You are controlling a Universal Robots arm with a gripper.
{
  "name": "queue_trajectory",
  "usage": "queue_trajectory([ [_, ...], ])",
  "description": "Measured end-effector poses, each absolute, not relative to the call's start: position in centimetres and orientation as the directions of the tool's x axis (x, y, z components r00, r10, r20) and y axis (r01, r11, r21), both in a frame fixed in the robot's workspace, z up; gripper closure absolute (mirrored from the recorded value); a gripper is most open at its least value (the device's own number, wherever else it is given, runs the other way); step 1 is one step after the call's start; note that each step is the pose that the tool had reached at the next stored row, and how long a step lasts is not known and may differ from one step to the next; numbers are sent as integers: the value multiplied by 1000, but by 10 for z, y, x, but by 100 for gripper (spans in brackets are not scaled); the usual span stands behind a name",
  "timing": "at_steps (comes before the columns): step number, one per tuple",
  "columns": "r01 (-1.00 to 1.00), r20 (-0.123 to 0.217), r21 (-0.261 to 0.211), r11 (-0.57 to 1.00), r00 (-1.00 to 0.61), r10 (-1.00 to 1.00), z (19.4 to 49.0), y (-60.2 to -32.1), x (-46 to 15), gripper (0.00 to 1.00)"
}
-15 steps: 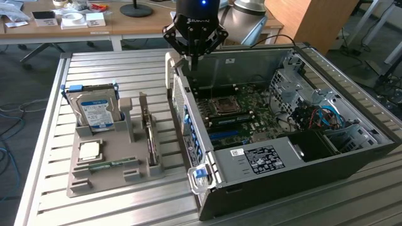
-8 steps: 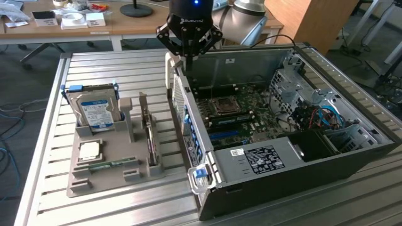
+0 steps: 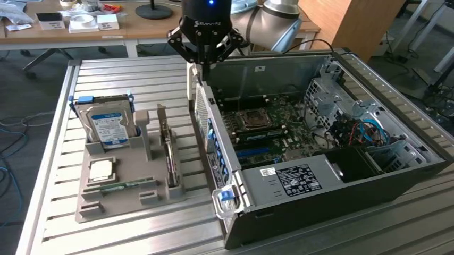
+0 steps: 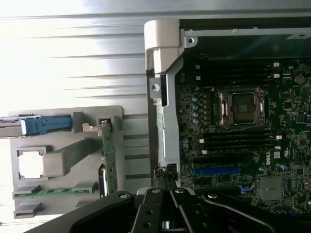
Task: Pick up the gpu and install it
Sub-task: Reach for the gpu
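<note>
Nearest us, on the slatted metal table (image 3: 106, 74), lies a gray holder (image 3: 117, 210). At its front end we see a memory stick (image 3: 120, 186) standing on its long edge, with a processor chip (image 3: 101, 170) just behind it. The gpu (image 3: 170, 159) (image 4: 109, 160) stands on edge in the holder's slot on the side toward the computer case (image 3: 369, 180), apart from the claw. Farther back in the holder, a hard drive (image 3: 106, 125) with a blue-white label stands upright. To the exterior view's right the case lies open, its circuit board (image 3: 262, 127) facing up. Beyond the holder, the claw (image 3: 202, 64) (image 4: 165, 182) hangs over the far end of the case wall nearest the holder, clenched, and we see nothing in it. Farthest back stands a cluttered desk (image 3: 142, 32).
</note>
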State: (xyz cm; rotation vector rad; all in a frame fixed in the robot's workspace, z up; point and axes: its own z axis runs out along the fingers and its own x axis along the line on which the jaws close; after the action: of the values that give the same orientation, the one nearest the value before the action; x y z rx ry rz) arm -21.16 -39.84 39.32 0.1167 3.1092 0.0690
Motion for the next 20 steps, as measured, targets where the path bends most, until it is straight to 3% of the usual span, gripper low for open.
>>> queue_trajectory([
  [20, 74, -30, 46, 996, -997, 75, 393, -398, -249, 89],
])
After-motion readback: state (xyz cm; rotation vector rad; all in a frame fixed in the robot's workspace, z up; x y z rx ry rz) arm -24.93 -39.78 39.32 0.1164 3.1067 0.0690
